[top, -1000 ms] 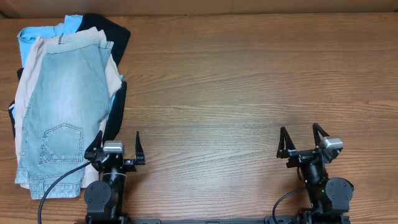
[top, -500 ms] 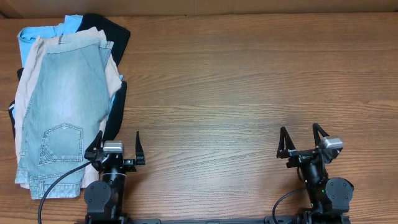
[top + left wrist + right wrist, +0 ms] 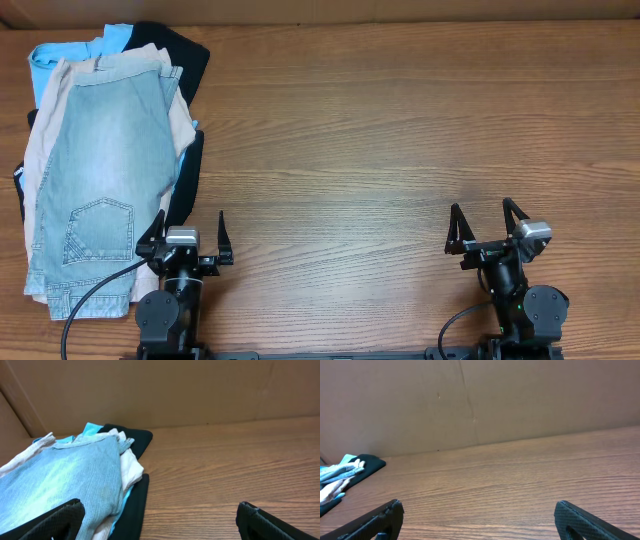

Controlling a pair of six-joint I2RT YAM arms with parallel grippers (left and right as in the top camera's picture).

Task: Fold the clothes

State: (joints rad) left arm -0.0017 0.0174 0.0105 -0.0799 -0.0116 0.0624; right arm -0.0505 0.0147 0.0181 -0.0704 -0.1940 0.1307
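The overhead view showed the stack of clothes at the left edge of the brown wood-grain table (image 3: 400, 130). The faded light-blue denim shorts (image 3: 100, 170) lay flat on top, running from far to near, with a stitched pocket toward the near end. The beige shorts (image 3: 38, 140) projected along the left side beneath them. The sky-blue garment (image 3: 55, 58) projected at the far-left corner. The black garment (image 3: 188, 52) projected at the far right of the stack and along its right side.

The left gripper (image 3: 185, 228) stood just beside the near right corner of the stack, with its fingers spread and nothing between them. The right gripper (image 3: 481, 212) stood well apart, near the right end of the table, with its fingers likewise spread and empty.

The left wrist view showed the layering from the side, which the overhead view did not. Denim was uppermost, pale fabric was bunched below it, a sky-blue edge showed under that, and black fabric lay lowest against the table. Both fingers (image 3: 55, 522) appeared only at the lower corners. A plain brown cardboard wall (image 3: 165, 390) closed the far side.

The right wrist view showed only a small part of the stack at its left edge. This was probably the black and pale layers, though the part was too small to confirm.
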